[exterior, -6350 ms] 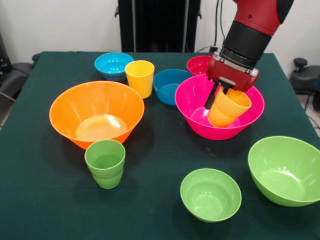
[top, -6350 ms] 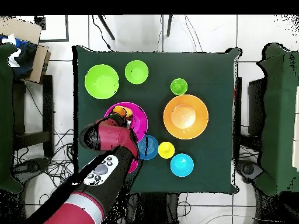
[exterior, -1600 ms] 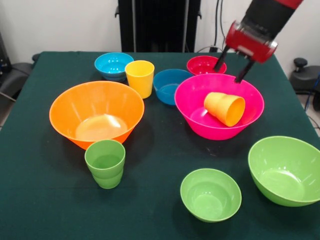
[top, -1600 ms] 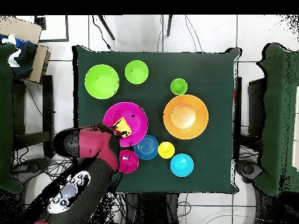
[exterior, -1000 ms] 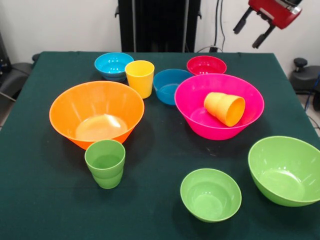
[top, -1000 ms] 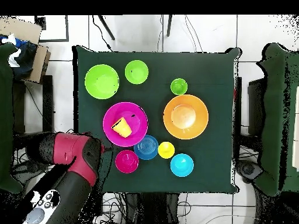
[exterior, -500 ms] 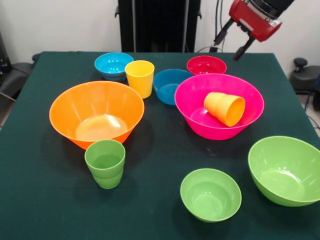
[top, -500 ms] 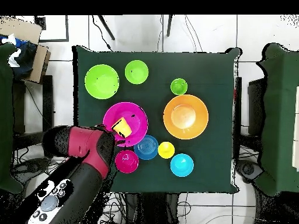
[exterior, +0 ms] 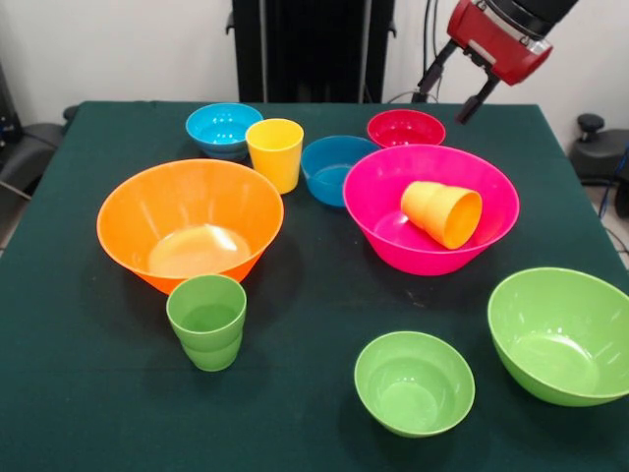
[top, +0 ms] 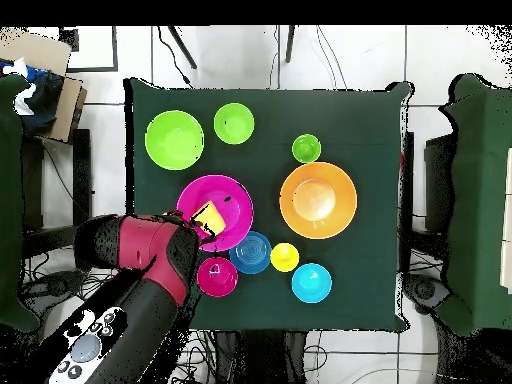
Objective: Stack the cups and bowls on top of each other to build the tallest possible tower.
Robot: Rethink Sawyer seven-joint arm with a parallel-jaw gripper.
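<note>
The gripper (exterior: 453, 83) is hanging over the rim of the large hot pink bowl; its two dark fingers (exterior: 430, 75) are standing spread apart and grasping nothing. The orange-yellow cup (exterior: 442, 212) is lying on its side inside the large hot pink bowl (exterior: 388, 187), its mouth turned toward the right edge; the hot pink bowl is sitting right of the table's middle, just beside the darker blue bowl (exterior: 332, 169). The yellow cup (exterior: 275, 153) is standing upright between the darker blue bowl and the light blue bowl (exterior: 224, 129) by the far edge. The large orange bowl (exterior: 190, 220) is sitting toward the left edge, with the green cup (exterior: 207, 321) upright just in front of it. The small lime green bowl (exterior: 414, 382) is resting by the near edge; the large lime green bowl (exterior: 563, 334) is sitting at the right edge toward the near corner.
</note>
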